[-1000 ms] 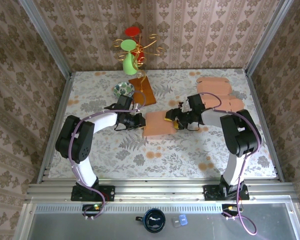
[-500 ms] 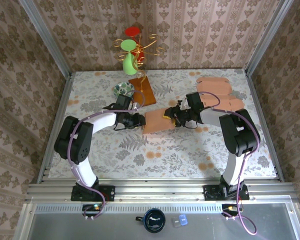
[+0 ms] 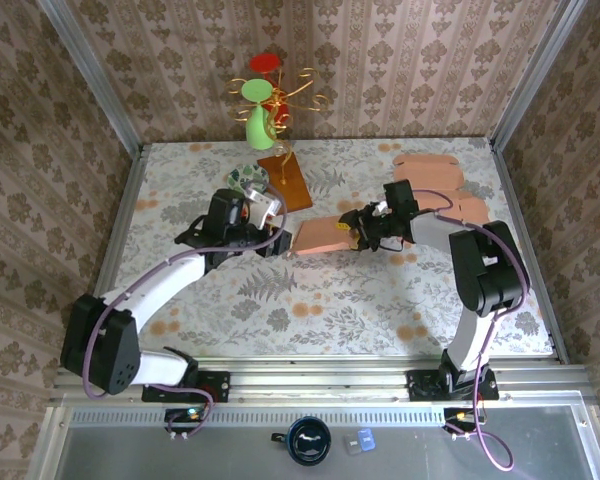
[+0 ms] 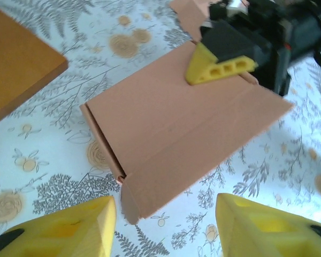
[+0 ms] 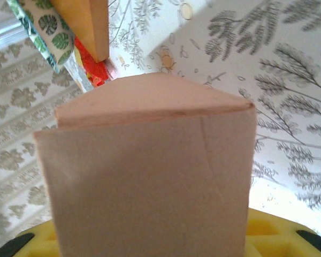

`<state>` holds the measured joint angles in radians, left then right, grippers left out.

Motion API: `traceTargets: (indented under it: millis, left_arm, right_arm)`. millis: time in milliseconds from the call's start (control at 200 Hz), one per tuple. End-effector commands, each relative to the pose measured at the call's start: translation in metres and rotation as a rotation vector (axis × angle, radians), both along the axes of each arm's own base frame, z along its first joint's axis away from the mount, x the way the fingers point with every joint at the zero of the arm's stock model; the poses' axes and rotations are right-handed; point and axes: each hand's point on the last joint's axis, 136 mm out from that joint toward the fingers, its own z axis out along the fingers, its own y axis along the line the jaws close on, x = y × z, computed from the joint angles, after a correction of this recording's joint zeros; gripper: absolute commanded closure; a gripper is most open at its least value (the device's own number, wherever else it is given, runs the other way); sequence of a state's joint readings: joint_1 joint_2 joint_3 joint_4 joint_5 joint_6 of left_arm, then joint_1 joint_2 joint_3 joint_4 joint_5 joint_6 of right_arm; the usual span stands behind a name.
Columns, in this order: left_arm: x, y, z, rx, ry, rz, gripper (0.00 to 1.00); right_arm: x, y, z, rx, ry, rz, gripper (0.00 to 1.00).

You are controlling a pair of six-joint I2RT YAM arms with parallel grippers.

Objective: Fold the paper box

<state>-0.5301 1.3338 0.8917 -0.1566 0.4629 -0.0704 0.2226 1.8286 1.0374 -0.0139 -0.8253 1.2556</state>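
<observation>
Left tool [image 4: 165, 227]: fingers apart, holding nothing; paper box [image 4: 171, 128] lies just ahead of it.
Right tool [image 3: 361, 232]: clamped on the paper box's far edge.

Left claw [image 4: 165, 208] spread, right claw [image 3: 354, 232] clamped

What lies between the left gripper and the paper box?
Bare flowered tablecloth, as the left wrist view shows; the open left gripper is near the paper box.

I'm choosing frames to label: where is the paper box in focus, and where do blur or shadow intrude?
Top external: even light, paper box sharp but small. Left wrist: box crisp, soft shadow beneath its right edge, left gripper blurred at the bottom. Right wrist: box too close, soft.
</observation>
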Motion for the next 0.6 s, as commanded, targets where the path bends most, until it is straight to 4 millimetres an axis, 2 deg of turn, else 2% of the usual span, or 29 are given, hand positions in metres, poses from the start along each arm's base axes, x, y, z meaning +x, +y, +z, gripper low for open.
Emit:
traceTargets:
  millis: [0, 180, 235, 265, 285, 325, 425, 595]
  left_arm:
    - [-0.036, -0.008, -0.011, 0.14, -0.16, -0.246, 0.43]
    - [-0.051, -0.01, -0.022, 0.264, -0.227, -0.366, 0.4]
    - [-0.053, -0.011, -0.028, 0.295, -0.257, -0.395, 0.37]
    - [-0.053, -0.011, -0.03, 0.309, -0.274, -0.406, 0.31]
    - [-0.053, -0.011, -0.032, 0.321, -0.286, -0.41, 0.27]
    - [-0.05, -0.01, -0.037, 0.352, -0.31, -0.402, 0.25]
    - [-0.041, -0.009, -0.041, 0.383, -0.343, -0.377, 0.24]
    - [-0.037, -0.017, -0.049, 0.404, -0.349, -0.393, 0.22]
  right_arm:
    - [-0.013, -0.001, 0.011, 0.062, 0.173, -0.062, 0.57]
    - [-0.029, -0.005, 0.014, 0.075, 0.312, -0.105, 0.57]
    - [-0.036, -0.005, 0.015, 0.076, 0.358, -0.11, 0.57]
    - [-0.039, -0.005, 0.015, 0.081, 0.377, -0.113, 0.57]
    - [-0.04, -0.005, 0.016, 0.084, 0.385, -0.115, 0.57]
    - [-0.044, -0.004, 0.018, 0.088, 0.4, -0.116, 0.57]
    - [-0.053, -0.006, 0.022, 0.09, 0.437, -0.121, 0.57]
    - [-0.068, -0.005, 0.022, 0.107, 0.491, -0.13, 0.57]
